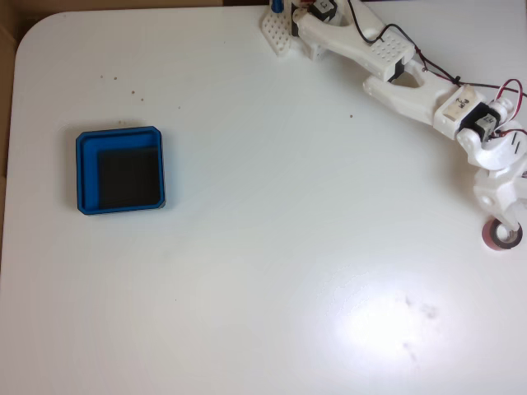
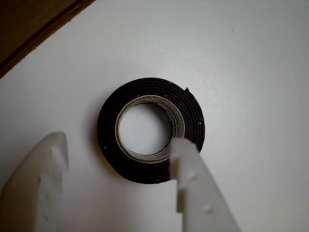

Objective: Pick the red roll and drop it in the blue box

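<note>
We see the red roll (image 2: 150, 130) flat on the counter (image 2: 251, 72) just ahead of the claw (image 2: 118, 147), whose fingers stand apart, one tip over its rim. Closing now may push it aside. The blue box (image 1: 120, 170) sits far off.

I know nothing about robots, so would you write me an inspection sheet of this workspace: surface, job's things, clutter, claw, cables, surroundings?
Surface: white table, a few dark specks, glare patch.
Job's things: small red roll of tape flat at the fixed view's right edge; looks dark in the wrist view. Shallow blue square box with black floor far left, empty.
Clutter: nothing seen.
Claw: white two-finger claw open, one finger outside the roll, the other over its near rim.
Cables: red and black wires along the arm.
Surroundings: brown floor beyond the table edge.
</note>
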Tool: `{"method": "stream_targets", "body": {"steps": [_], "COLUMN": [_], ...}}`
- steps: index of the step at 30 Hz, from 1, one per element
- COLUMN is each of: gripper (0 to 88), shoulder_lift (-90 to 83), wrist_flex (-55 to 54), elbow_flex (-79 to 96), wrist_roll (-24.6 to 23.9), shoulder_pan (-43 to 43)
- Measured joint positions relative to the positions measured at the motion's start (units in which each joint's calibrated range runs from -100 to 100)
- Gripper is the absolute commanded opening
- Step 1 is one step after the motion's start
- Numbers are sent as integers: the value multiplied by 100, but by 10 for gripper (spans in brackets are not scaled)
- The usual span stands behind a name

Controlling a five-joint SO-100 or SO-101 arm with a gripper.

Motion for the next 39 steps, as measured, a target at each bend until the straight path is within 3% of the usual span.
{"method": "stream_targets", "body": {"steps": [15,39], "gripper": [196,195], "shoulder_lift": [305,305], "wrist_flex": [66,66], "elbow_flex": [-9,-9], "wrist_roll": [0,0], "shoulder_pan": [-376,-69]}}
